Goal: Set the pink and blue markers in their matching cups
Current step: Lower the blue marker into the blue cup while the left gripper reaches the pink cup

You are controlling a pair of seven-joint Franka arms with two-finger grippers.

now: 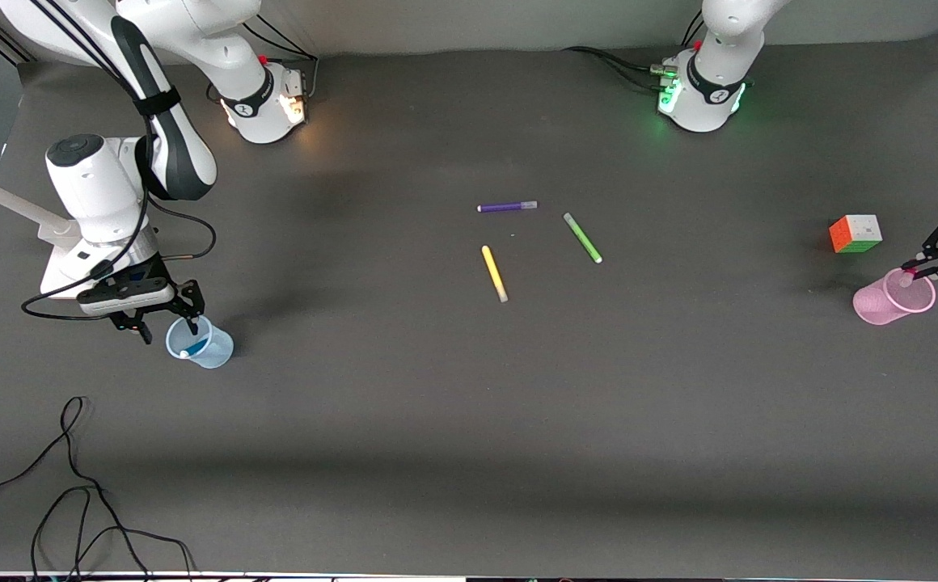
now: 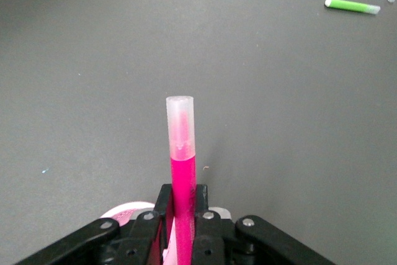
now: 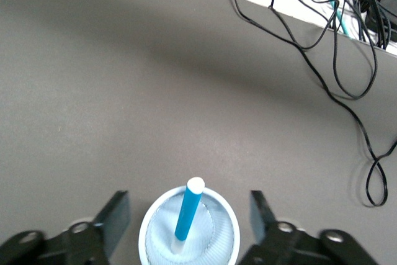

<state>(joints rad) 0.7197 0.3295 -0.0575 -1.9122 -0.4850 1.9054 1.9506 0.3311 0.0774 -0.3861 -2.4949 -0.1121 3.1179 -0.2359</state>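
Blue marker stands in the blue cup, so I count that half done; my right gripper hangs spread above it. Left gripper clamps the pink marker over the pink cup, release pending.

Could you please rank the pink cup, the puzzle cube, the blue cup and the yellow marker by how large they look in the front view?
1. pink cup and blue cup: look alike, no ranking.
2. puzzle cube: smaller.
3. yellow marker: long as the cube is wide, but far slimmer, so smallest.
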